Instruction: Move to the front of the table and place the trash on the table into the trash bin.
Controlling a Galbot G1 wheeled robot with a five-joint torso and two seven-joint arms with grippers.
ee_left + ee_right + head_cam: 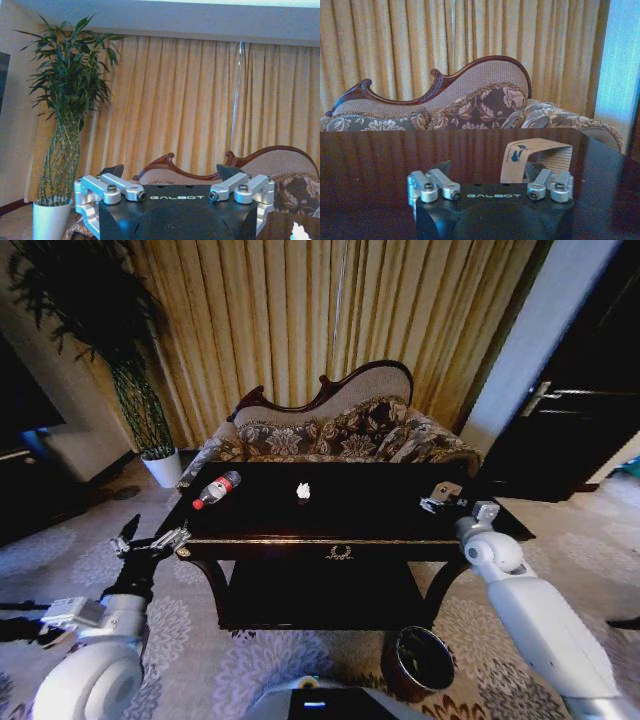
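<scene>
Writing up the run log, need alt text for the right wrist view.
The right pincer, open, hovers low over the dark glossy table, with a pale packet bearing a blue mark arched on the tabletop between its fingers. Behind the table stands a patterned sofa before gold curtains.

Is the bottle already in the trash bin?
No, the bottle lies on its side on the table, far from the trash bin.

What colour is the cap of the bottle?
Red; the head view shows the bottle best, lying on the table.
</scene>
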